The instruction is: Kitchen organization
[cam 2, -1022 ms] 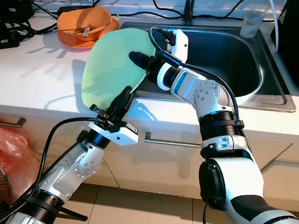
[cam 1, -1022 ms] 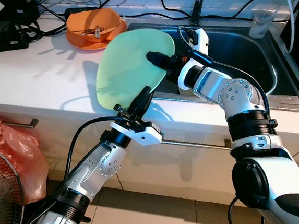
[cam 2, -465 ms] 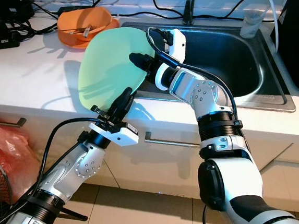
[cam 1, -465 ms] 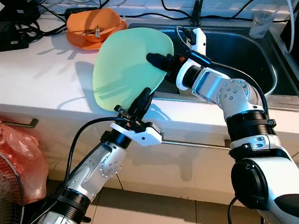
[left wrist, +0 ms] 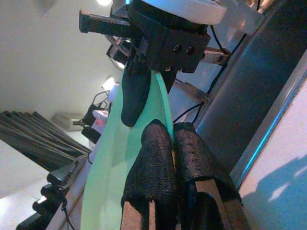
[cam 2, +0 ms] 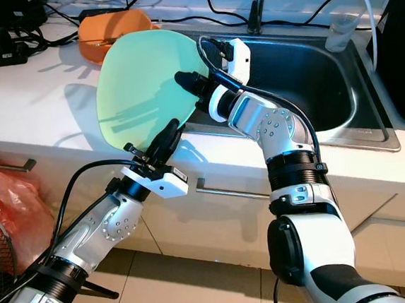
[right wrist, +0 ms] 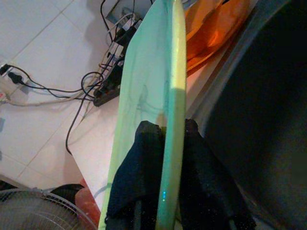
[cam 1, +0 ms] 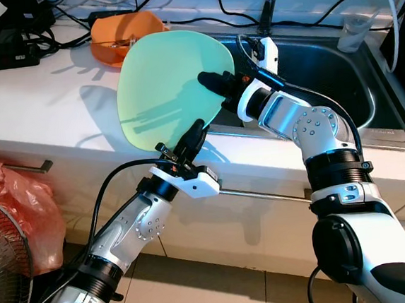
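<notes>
The green plate is tilted in the air above the white counter, just left of the steel sink, with the left gripper clamping its lower rim and the right gripper pinching its right edge. The wrist views are showing what the head views cannot: each pair of fingers closed on the thin rim. An orange bowl is sitting behind the plate, cables beyond it.
</notes>
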Tool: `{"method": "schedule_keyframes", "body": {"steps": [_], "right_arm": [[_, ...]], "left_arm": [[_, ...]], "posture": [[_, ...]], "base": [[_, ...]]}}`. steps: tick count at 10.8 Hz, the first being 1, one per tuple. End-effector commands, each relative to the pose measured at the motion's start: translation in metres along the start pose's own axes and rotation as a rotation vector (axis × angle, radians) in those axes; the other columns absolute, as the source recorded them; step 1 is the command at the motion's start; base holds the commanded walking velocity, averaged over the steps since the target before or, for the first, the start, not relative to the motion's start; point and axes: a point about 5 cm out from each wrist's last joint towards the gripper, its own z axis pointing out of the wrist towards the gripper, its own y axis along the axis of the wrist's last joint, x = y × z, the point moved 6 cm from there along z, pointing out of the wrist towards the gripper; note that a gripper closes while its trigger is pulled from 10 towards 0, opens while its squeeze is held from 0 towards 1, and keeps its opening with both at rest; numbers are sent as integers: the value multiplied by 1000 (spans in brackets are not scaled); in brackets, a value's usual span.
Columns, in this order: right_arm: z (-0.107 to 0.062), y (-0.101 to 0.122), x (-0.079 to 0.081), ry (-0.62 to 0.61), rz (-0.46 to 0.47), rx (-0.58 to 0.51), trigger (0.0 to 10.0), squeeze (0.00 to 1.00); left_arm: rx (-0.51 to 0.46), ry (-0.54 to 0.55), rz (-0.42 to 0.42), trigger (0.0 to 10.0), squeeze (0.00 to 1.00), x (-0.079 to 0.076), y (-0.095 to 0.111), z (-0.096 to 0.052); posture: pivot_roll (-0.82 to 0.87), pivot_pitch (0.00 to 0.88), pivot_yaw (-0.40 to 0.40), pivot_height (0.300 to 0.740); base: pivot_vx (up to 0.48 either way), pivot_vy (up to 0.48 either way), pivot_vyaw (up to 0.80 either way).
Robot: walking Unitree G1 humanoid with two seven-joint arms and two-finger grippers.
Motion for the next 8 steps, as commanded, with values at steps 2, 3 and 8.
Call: {"method": "schedule_keyframes", "body": {"steps": [2,3,8], "right_arm": [[-3,-3,-9,-33,-8,2,0,0],[-3,-3,-8,-29,-8,1,4431,0],[-3,-4,-11,-41,-11,2,10000,0]], "left_arm": [[-77,60,-5,549,0,15,15,11],[-73,62,-8,4510,0,16,14,11],[-82,76,-52,10000,1000,18,16,11]], "posture": [[-31,86,-33,740],[-32,86,-32,740],[-31,82,-27,740]], "base": [[0,0,0],[0,0,0],[0,0,0]]}}
